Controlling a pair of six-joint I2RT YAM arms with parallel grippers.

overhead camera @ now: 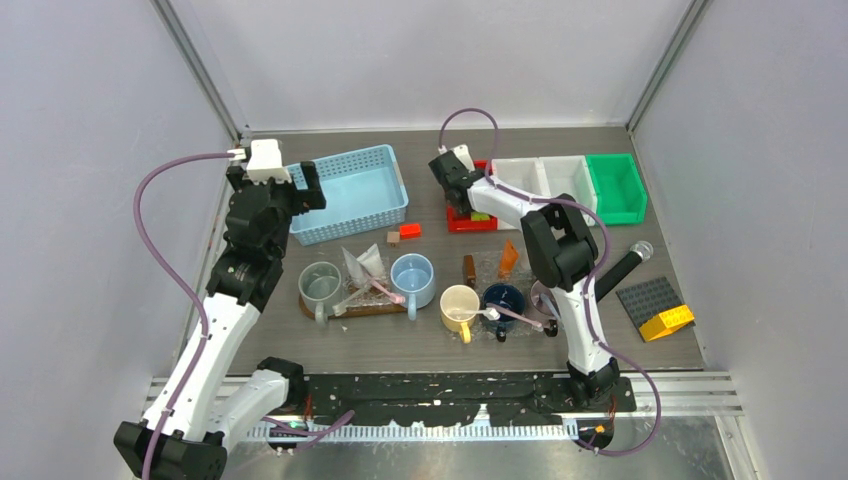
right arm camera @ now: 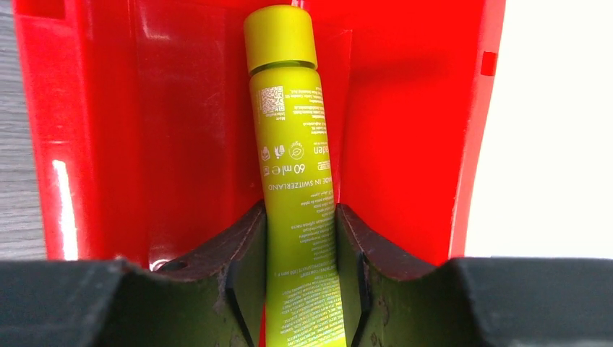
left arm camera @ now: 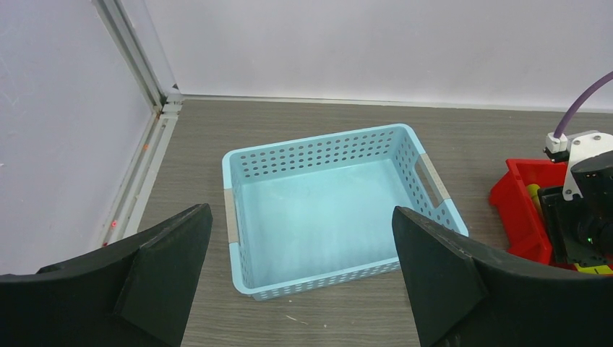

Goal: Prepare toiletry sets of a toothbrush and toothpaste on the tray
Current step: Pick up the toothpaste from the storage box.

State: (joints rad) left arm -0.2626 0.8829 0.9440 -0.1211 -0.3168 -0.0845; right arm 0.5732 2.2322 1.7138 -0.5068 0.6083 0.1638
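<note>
My right gripper [right arm camera: 300, 217] reaches down into the red bin [right arm camera: 181, 130], its fingers [right arm camera: 246, 238] pressed on both sides of a yellow-green tube [right arm camera: 293, 144] lying there. From above, the right gripper [overhead camera: 462, 205] is at the red bin [overhead camera: 455, 224]. My left gripper [left arm camera: 302, 246] hangs open and empty before the blue basket [left arm camera: 318, 150]. A brown tray [overhead camera: 365, 310] carries a grey-green mug [overhead camera: 320, 283] and a light blue mug [overhead camera: 412, 278] with a pink toothbrush [overhead camera: 385, 291]. A cream-yellow mug [overhead camera: 459, 303] and a navy mug [overhead camera: 502, 298] stand to its right, another toothbrush [overhead camera: 515, 316] across them.
White bins [overhead camera: 540, 180] and a green bin [overhead camera: 615, 185] line the back right. An orange wedge tube [overhead camera: 509, 258] and a brown block [overhead camera: 469, 268] lie behind the mugs. A dark plate with a yellow block [overhead camera: 655, 305] sits at the right.
</note>
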